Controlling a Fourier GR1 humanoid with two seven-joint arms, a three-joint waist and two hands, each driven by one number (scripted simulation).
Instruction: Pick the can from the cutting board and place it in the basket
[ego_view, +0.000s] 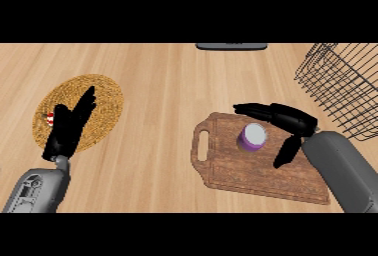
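Head view: our right hand (284, 120) hovers open around the can (253, 136) on the cutting board (251, 170).

We see the purple can with its pale lid standing upright on the far part of the brown board, fingers spread past its far side and the thumb hanging on its right, neither clearly touching it. To do this well, we judge we should lower the palm, centre the can between thumb and fingers, close around its side, then lift straight up before swinging right and far to the wire basket (347, 85). Our left hand (72, 125) rests with straight fingers over the woven mat (103, 95) at left, beside a small red-and-white object (49, 119).
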